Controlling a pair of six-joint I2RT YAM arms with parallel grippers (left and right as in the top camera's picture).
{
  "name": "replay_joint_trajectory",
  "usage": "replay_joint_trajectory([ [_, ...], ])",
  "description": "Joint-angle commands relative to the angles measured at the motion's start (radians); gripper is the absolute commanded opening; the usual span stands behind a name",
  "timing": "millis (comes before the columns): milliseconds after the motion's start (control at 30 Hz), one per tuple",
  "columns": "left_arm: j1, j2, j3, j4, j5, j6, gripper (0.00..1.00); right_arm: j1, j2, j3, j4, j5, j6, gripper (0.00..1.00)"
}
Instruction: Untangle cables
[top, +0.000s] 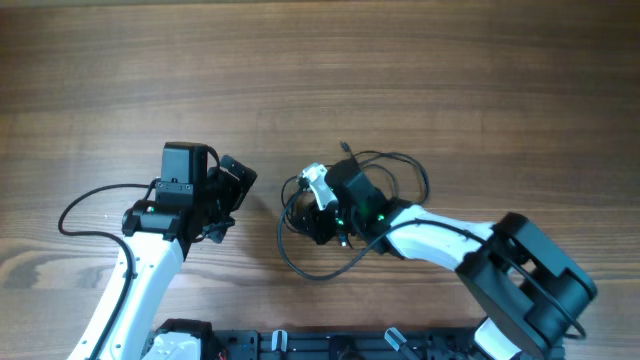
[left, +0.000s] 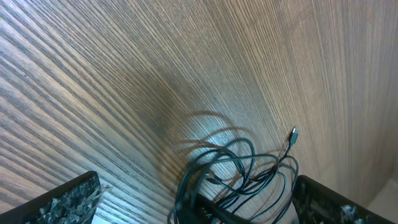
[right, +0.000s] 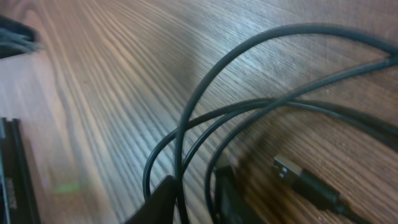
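The cables are lying bunched in overlapping loops right under your right claw, so you are looking at untangling barely begun. That claw is sitting narrow around more than one strand; whether it is pinching, I cannot tell. Your left claw is hanging wide nearby over the desk.

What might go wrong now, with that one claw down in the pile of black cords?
1. The right gripper has more than one strand of the cables between its fingers. A pull may drag the whole bunch or tighten the knot.
2. The left gripper stands open, apart from the bunch, so nothing pins it to the table.
3. The loose plug lies close to looped strands and could catch.
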Motion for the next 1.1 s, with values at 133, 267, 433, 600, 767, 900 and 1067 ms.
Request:
replay_joint_trajectory([
  [133, 0.004, -0.006, 0.005, -0.035, 0.077, 0.013, 1.00, -0.001, 0.030, 0.079, -0.041, -0.033, 0.043, 0.04],
  [267, 0.004, -0.006, 0.005, -0.076, 0.110, 0.100, 1.00, -0.087, -0.106, 0.079, -0.085, -0.138, 0.093, 0.04],
  [433, -0.005, -0.006, 0.005, -0.085, 0.224, 0.146, 1.00, -0.286, -0.370, 0.079, -0.138, -0.196, 0.184, 0.04],
  [600, -0.133, -0.003, 0.005, -0.067, 0.236, 0.131, 1.00, -0.331, -0.520, 0.079, -0.144, -0.238, 0.154, 0.04],
  [767, -0.339, 0.069, -0.021, -0.037, 0.120, -0.108, 1.00, -0.331, -0.582, 0.079, -0.167, -0.228, 0.155, 0.04],
  [900, -0.481, 0.194, -0.040, 0.009, 0.014, -0.251, 1.00, -0.331, -0.583, 0.079, -0.209, -0.224, 0.151, 0.04],
  [1067, -0.512, 0.333, -0.040, 0.048, -0.121, -0.317, 1.00, -0.331, -0.583, 0.079, -0.216, -0.224, 0.147, 0.04],
])
